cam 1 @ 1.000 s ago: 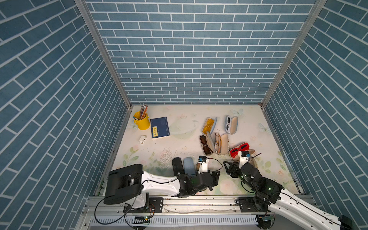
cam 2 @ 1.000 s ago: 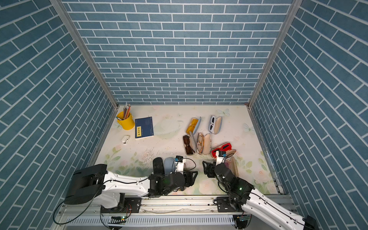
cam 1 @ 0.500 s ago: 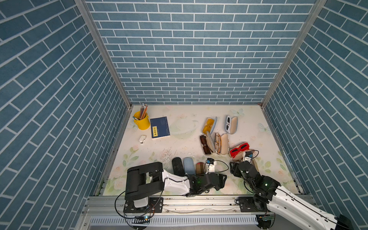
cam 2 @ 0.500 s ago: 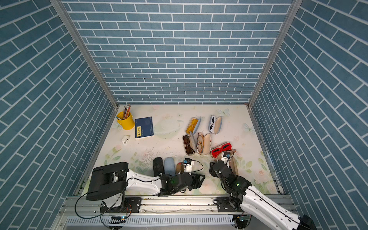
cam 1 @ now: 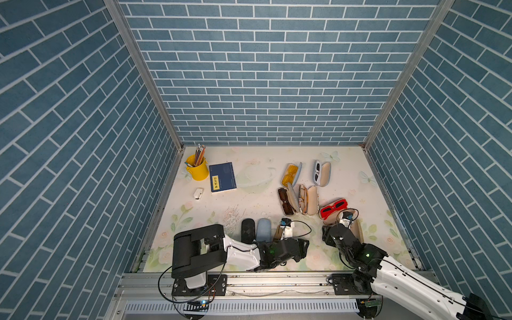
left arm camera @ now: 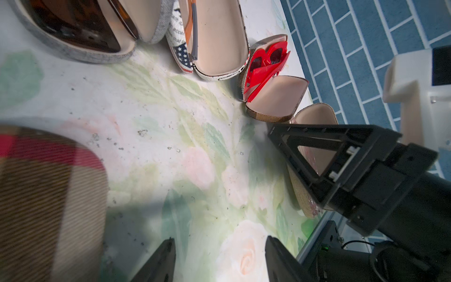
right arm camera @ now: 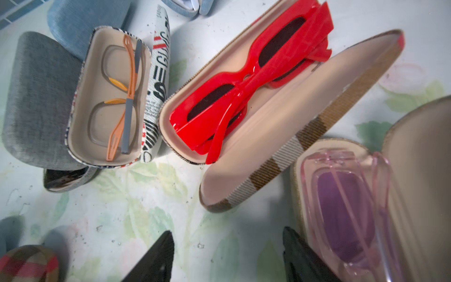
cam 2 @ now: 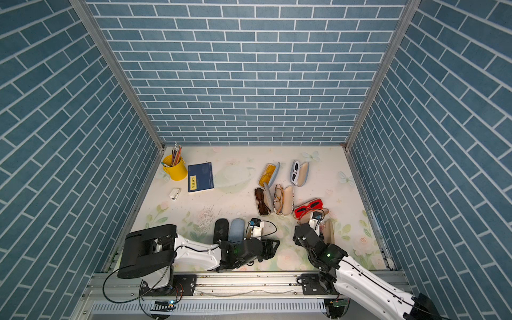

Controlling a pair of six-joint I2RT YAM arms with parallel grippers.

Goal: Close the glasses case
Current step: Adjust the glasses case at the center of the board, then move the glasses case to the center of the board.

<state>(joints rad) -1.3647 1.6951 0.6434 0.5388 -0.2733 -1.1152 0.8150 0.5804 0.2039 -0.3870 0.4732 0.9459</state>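
Several glasses cases lie open at the right of the table. The nearest one, a tan open case (right arm camera: 400, 156) holding pink glasses (right arm camera: 346, 200), shows in both top views (cam 1: 359, 232) (cam 2: 329, 232), partly under my right arm. My right gripper (right arm camera: 228, 241) (cam 1: 325, 238) is open and empty just above the table, with one finger beside that case's rim. Beyond it lies a plaid open case (right arm camera: 280, 151) with red glasses (right arm camera: 244, 92) (cam 1: 333, 207). My left gripper (left arm camera: 219, 246) (cam 1: 304, 246) is open over bare table, to the right of a closed plaid case (left arm camera: 48, 195) (cam 1: 277, 234).
Closed black (cam 1: 247, 230) and light blue (cam 1: 263, 230) cases lie front centre. More open cases with orange-framed (cam 1: 308, 199), brown (cam 1: 286, 201), yellow (cam 1: 291, 174) and white (cam 1: 321, 173) glasses lie further back. A yellow pencil cup (cam 1: 197, 171) and a blue book (cam 1: 222, 177) stand back left.
My left arm has come down a little, close by the closed plaid case, which still shows beside the blue one. My right gripper has moved down and to the right.
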